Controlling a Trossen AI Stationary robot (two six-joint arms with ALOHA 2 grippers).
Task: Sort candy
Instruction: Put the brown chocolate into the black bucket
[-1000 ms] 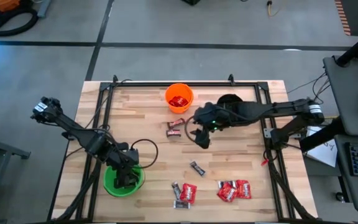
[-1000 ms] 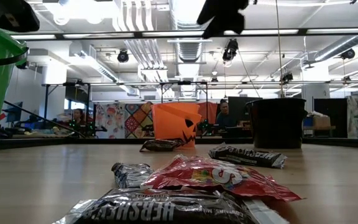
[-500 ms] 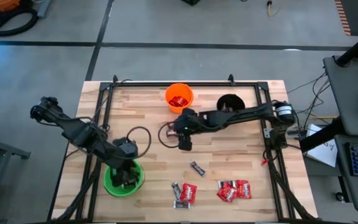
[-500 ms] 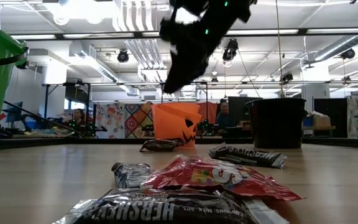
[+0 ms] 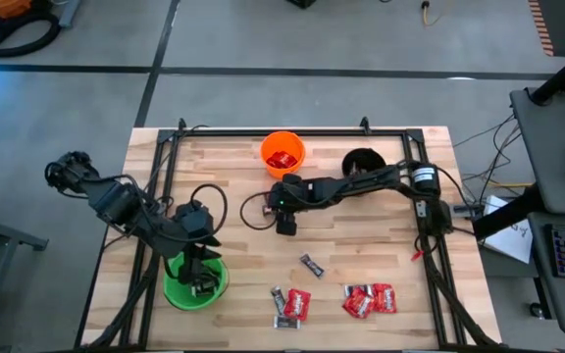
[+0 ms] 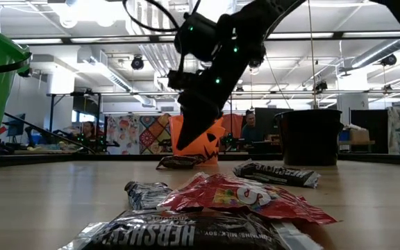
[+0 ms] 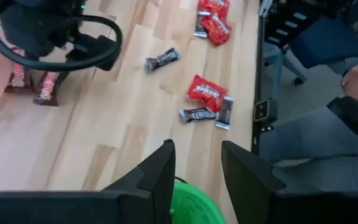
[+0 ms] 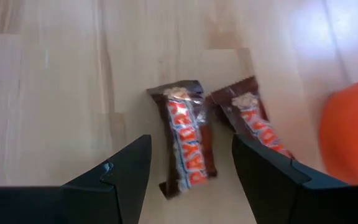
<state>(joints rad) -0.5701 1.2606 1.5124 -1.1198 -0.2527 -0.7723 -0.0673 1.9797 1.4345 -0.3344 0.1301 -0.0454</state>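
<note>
Two reddish-brown bars [image 8: 188,146] [image 8: 257,124] lie flat on the table beside the orange cup [image 5: 282,154]. My right gripper [image 8: 191,140] [image 5: 285,224] hangs open just above them, its fingers standing on either side of the nearer bar without touching it. My left gripper [image 7: 197,149] [image 5: 202,277] is open and empty over the green cup [image 5: 194,286]. More candy lies toward the near edge: a dark bar [image 5: 311,264], a red packet [image 5: 297,304] with dark bars [image 5: 279,299] beside it, and a cluster of red packets [image 5: 369,299].
A black cup [image 5: 363,162] stands to the right of the orange cup, which holds red candy. A black frame [image 5: 170,157] runs along the table's edges. In the low view, candy [image 6: 242,198] lies close in front, and people sit in the room beyond the table.
My right gripper has swung toward the table's left and come down, from near the table's middle to just above the two reddish-brown bars by the orange cup. The left arm has shifted its pose while staying over the green cup.
</note>
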